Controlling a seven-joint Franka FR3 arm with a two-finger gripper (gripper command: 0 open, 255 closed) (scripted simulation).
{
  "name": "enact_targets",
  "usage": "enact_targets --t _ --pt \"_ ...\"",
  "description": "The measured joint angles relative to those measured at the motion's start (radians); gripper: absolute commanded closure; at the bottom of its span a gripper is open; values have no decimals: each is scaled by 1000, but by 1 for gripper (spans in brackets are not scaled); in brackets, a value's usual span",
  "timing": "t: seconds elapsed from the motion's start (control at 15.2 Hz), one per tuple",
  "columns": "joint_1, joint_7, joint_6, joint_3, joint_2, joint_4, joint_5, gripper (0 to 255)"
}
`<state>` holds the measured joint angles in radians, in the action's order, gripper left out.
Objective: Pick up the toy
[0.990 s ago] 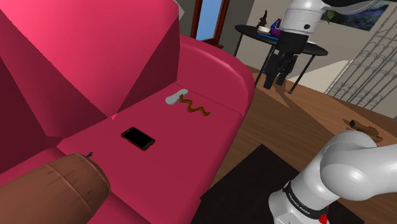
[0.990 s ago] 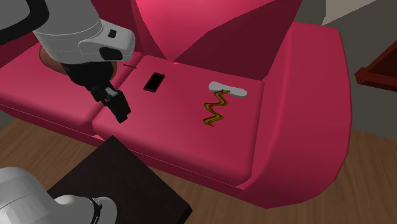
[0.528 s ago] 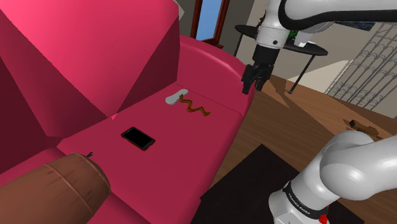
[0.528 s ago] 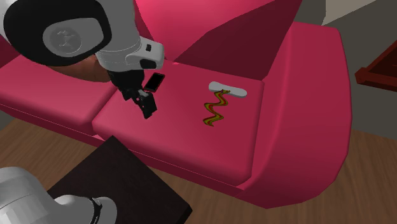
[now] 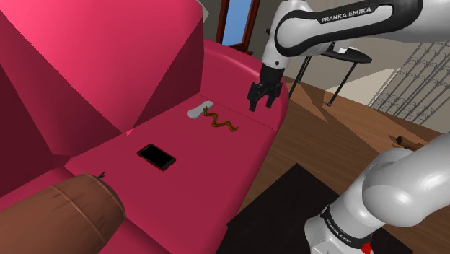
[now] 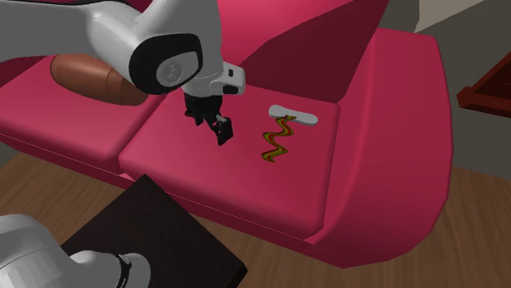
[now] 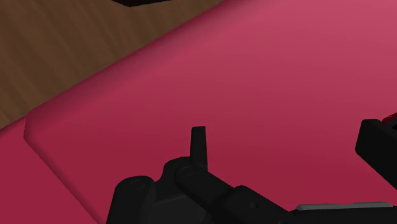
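Observation:
The toy (image 5: 221, 122) is a thin wavy brown and yellow strip lying flat on the red sofa seat (image 5: 180, 173), near the sofa's armrest end; in the second exterior view the toy (image 6: 277, 141) lies beside a grey oblong piece. My gripper (image 5: 260, 103) hangs open above the seat, to the shoulder view's right of the toy and apart from it. In the second exterior view my gripper (image 6: 223, 133) is to the toy's left. In the wrist view my gripper (image 7: 289, 147) has its black fingers (image 7: 199, 147) spread over bare red cushion (image 7: 286, 76), nothing between them.
A grey oblong piece (image 5: 196, 111) touches the toy's far end. A black phone (image 5: 156, 156) lies mid-seat and a brown cylindrical cushion (image 5: 72, 213) sits at the sofa's other end. A black round table (image 5: 317, 40) stands behind the armrest (image 5: 252, 79). Wooden floor (image 7: 70, 44) borders the seat front.
The arm has swung from the seat's front, on the side away from the armrest, in over the seat, bringing the gripper lower and closer to the toy. The toy, phone and cushion have not moved.

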<state>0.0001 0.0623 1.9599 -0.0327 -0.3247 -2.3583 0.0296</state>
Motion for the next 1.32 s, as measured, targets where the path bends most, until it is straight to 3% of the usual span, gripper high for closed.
enact_targets --t 0.59,1.32 --pt "-4 29 217 -2 325 137 6 0" --pt "-22 47 339 -15 745 468 20 0"
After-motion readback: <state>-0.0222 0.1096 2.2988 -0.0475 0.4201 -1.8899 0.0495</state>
